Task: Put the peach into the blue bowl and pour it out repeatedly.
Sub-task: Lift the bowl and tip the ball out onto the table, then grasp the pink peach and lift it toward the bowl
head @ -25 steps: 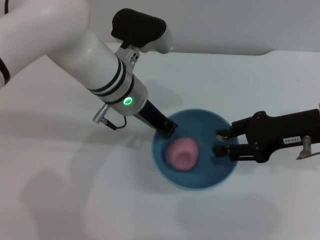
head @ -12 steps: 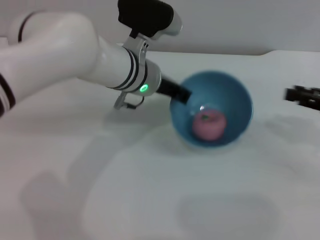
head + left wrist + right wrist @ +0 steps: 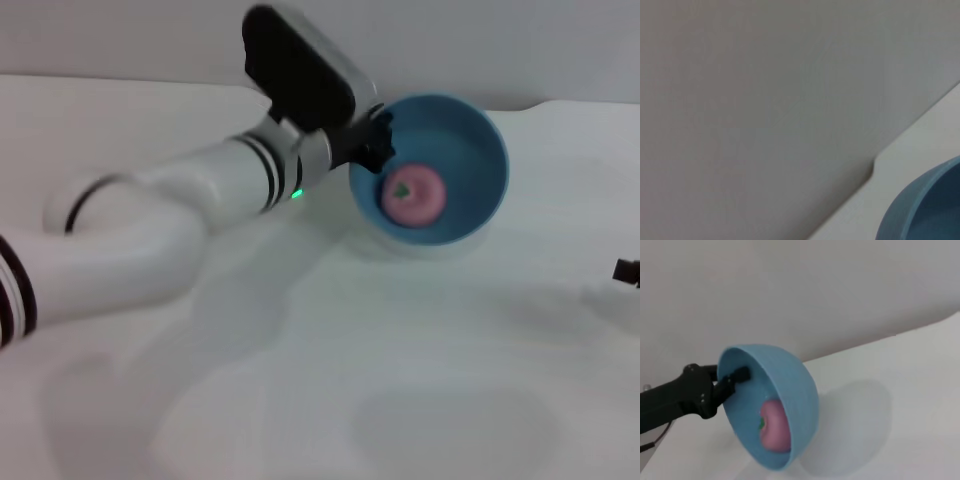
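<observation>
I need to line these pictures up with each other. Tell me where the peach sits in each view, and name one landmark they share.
Head view: the peach lies inside the tilted blue bowl, in the upper right of the picture, beside the left gripper clamped on the rim.
Left wrist view: the peach is not in it; only a bit of bowl rim shows.
Right wrist view: the peach rests low in the bowl.
Shared landmark: the blue bowl.

No text, label, brand, number or sign can be read in any of the three views. The only mark near the blue bowl [image 3: 470, 135] is a small green light [image 3: 297, 193] on the left arm's white wrist, just beside the bowl's rim; it is a plain glowing dot, with no character on it.
</observation>
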`<state>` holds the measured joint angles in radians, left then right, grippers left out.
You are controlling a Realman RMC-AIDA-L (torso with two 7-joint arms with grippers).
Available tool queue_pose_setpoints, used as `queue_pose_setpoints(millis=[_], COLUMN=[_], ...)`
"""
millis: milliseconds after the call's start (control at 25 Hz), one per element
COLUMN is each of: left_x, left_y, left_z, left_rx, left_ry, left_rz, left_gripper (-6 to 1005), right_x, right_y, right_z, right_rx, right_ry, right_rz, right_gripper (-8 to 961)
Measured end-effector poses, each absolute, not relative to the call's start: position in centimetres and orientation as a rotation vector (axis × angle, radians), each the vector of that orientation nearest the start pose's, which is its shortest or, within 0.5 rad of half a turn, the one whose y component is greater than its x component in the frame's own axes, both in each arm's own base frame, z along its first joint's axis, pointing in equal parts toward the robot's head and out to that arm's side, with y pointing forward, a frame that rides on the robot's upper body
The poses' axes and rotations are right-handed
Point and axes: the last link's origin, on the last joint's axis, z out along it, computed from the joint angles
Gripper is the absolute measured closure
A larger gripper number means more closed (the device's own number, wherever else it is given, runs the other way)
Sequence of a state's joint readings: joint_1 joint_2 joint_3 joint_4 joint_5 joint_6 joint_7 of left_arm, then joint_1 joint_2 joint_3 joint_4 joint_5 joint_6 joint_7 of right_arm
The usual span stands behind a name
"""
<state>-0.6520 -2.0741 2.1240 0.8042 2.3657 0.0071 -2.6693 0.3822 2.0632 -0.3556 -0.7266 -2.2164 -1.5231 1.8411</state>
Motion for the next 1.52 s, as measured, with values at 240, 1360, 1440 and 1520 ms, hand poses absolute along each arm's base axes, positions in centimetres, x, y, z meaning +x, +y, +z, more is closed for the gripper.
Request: queue_pose_setpoints(millis=[240, 1360, 1440, 1520], left_x=[-17.6, -17.4, -17.1, -17.0], left_y=[38.5, 32.3, 33.6, 35.0], left_z=[-12.2, -13.2, -12.3, -11.5], left_rx=[-2.199, -1.972, -1.959, -1.961], left_ry=[-0.104, 0.463, 0.298, 0.131], left_rz=[-0.271, -0.180, -0.217, -0.236], left_gripper=[1000, 999, 999, 999], right_x=[35.6, 34.8, 34.3, 33.7], right_y=[28.3, 28.3, 28.6, 28.9], right_z=[3.6, 2.4, 1.9, 1.4], right_rx=[-2.201, -2.277, -2.330, -2.394], right_ry=[1.520, 1.500, 1.473, 1.437], right_rz=[0.682, 0.669, 0.636, 0.597], right_gripper=[521, 520, 520, 520])
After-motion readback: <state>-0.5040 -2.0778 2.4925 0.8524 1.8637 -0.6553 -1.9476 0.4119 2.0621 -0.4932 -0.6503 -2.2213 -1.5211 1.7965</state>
